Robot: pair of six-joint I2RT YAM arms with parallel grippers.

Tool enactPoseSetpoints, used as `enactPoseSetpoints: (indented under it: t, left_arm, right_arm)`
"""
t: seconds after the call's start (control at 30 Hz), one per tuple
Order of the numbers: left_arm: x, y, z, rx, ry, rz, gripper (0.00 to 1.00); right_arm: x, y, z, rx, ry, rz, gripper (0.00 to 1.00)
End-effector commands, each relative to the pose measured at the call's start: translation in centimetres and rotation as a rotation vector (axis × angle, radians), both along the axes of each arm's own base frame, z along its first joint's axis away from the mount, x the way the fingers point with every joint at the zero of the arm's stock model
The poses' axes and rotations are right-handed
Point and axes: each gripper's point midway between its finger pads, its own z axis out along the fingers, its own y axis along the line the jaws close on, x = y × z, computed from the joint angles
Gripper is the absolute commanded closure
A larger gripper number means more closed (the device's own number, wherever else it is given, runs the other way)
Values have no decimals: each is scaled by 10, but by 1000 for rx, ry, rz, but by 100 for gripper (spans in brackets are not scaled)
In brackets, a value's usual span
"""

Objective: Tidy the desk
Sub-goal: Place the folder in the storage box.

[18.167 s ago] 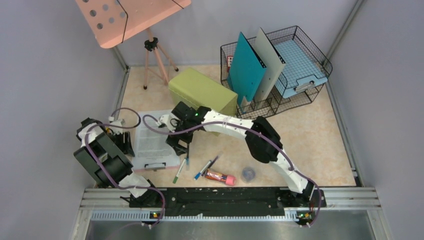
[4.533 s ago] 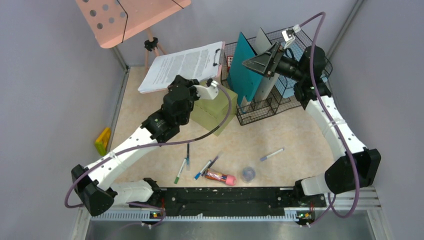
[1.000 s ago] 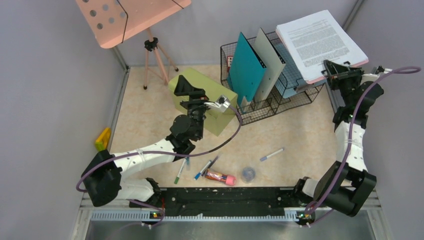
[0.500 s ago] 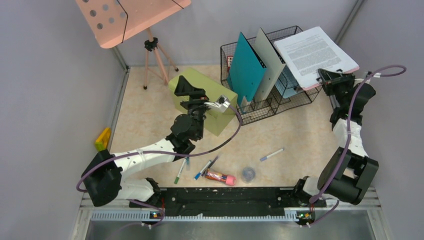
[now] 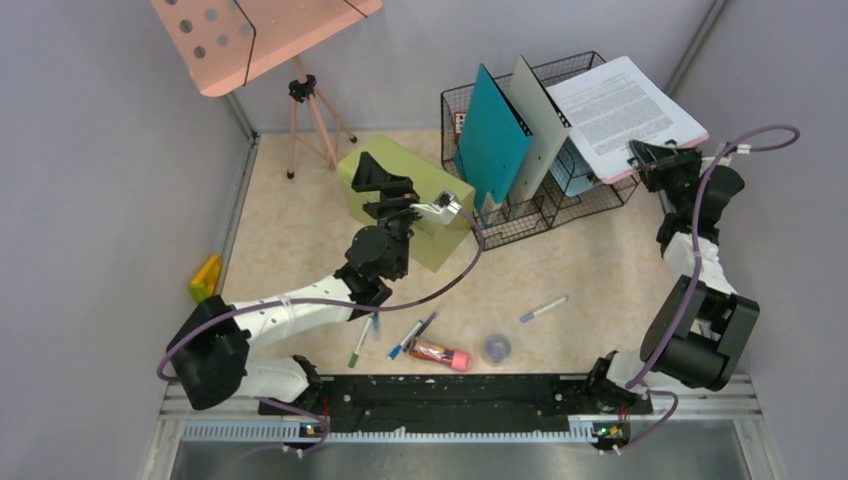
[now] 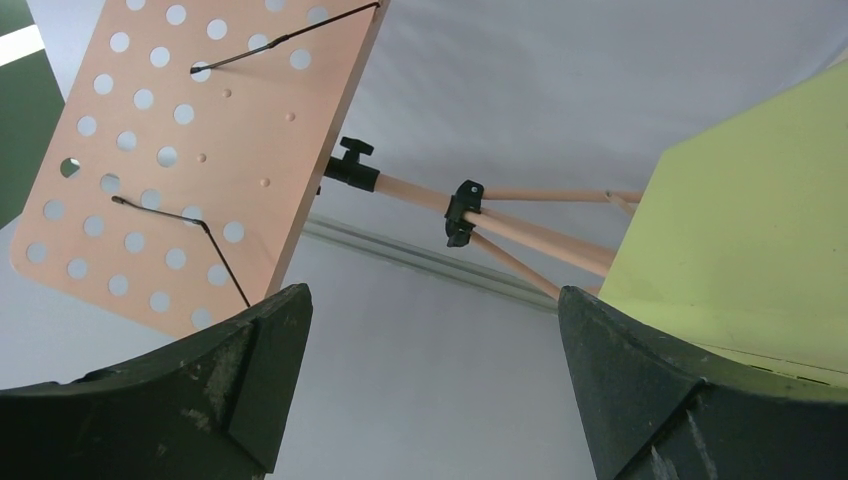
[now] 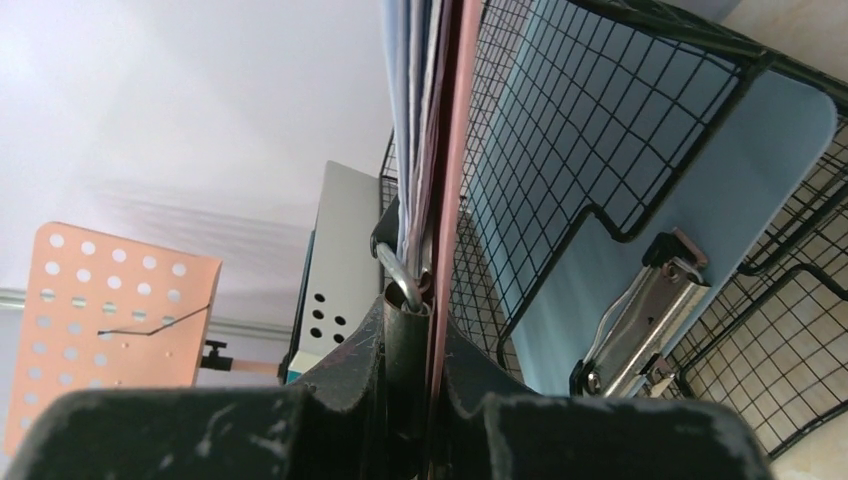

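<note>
Item: desk (image 5: 610, 265), beige marble-patterned top, grey walls on three sides, black rail along the near edge. It lies below both arms. Loose on its near strip are a green pen (image 5: 358, 346), a blue pen (image 5: 405, 341), a red case (image 5: 440, 353) and a small round object (image 5: 497, 347), with one more pen (image 5: 543, 308) apart to the right. Far right corner: wire rack (image 5: 560, 208) holding a teal folder (image 5: 490, 140), a grey folder (image 5: 540, 115) and, in its tray, a blue clipboard (image 7: 720, 190). Above that tray, tilted: a paper-laden clipboard (image 5: 625, 105), long axis running away from the right claw (image 5: 648, 160), which pinches its near edge. The tray sits just below and left of that claw, so the right arm is much the nearer. Left claw (image 6: 425, 400): spread wide, holding nothing, raised beside the olive box (image 5: 435, 190). Back left: pink music stand (image 5: 250, 35).
</note>
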Motion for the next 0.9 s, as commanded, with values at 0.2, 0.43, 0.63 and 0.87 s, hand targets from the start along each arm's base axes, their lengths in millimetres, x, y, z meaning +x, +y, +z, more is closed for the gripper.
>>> enactPoseSetpoints:
  t: [0.2,0.43,0.63,0.87]
  left_arm:
    - [7,8,3,-54,-6,22,2]
    - [10,8,-1,-51,2,29,2]
    - [11,10,-4,-45,8,38,2]
    - [14,9,-7,-36,16,50,2]
  right_arm:
    - [-1,25,58,-45,-197,81,100]
    - [7,31,53,-41,-182,103,100]
    - [18,34,44,-21,-170,132,100]
    - [25,43,36,-1,-152,159,100]
